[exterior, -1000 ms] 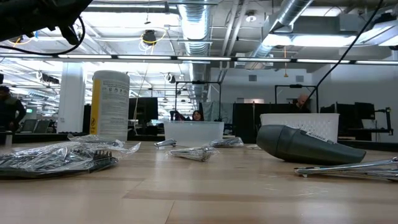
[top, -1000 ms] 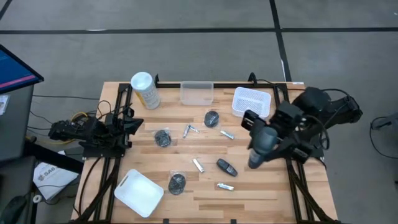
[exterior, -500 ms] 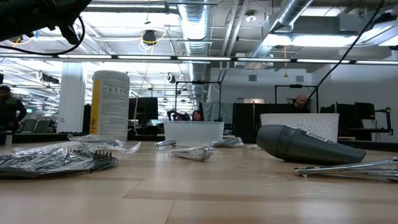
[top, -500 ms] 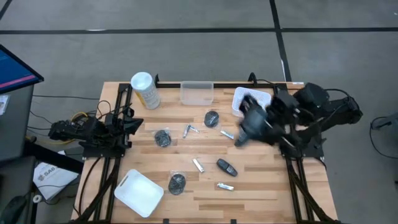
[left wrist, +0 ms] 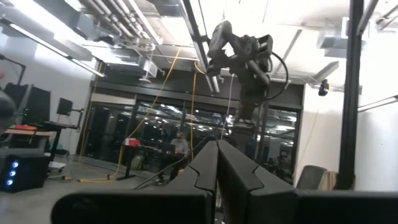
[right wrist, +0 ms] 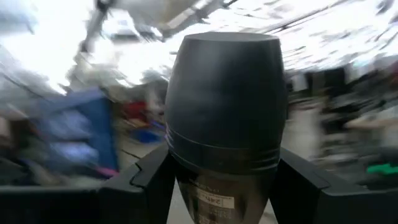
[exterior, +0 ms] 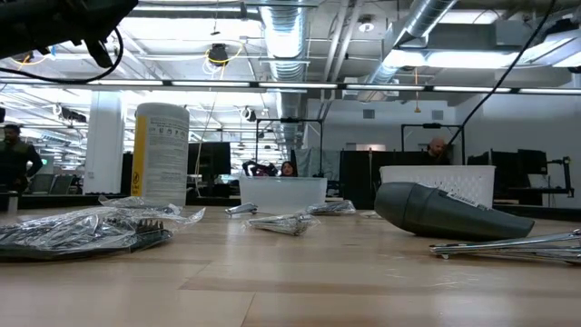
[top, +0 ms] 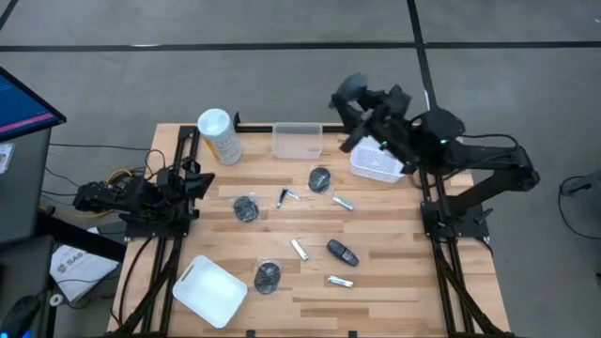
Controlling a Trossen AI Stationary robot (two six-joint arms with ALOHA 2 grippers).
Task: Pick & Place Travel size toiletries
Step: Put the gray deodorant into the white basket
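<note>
1. My right arm [top: 470, 160] is lifted above the tabletop [top: 394, 282]. It reaches out past the tabletop's far edge at about 1 o'clock, taking that far edge in the overhead view as 12.
2. My right jaws are clamped on a dark oblong piece [right wrist: 224, 106], one finger on each side of it. It stands up between them and fills the middle of my wrist view.
3. The white basket [top: 379, 161] sits on the tabletop at 1 o'clock, partly under that arm. The clear tub [top: 298, 140] is at 12, and the pale-yellow canister [top: 218, 134] at 11.
4. A second dark oblong piece [top: 342, 252] lies on the tabletop just off centre at about 4 o'clock, close to the silvery tubes.
5. Four silvery tubes lie loose: one near the centre [top: 287, 196], one at 3 o'clock of it [top: 343, 202], one at 6 [top: 299, 249], and one near the front edge [top: 339, 281].
6. Three wrapped dark lumps lie at 12 o'clock of centre [top: 320, 178], at 9 [top: 246, 208] and at 7 [top: 268, 276].
7. A white tray [top: 210, 289] sits at the 7 o'clock corner.
8. My left arm [top: 141, 197] waits at the 9 o'clock edge. My left jaws are pressed together on nothing, fingers [left wrist: 242, 174] touching.
</note>
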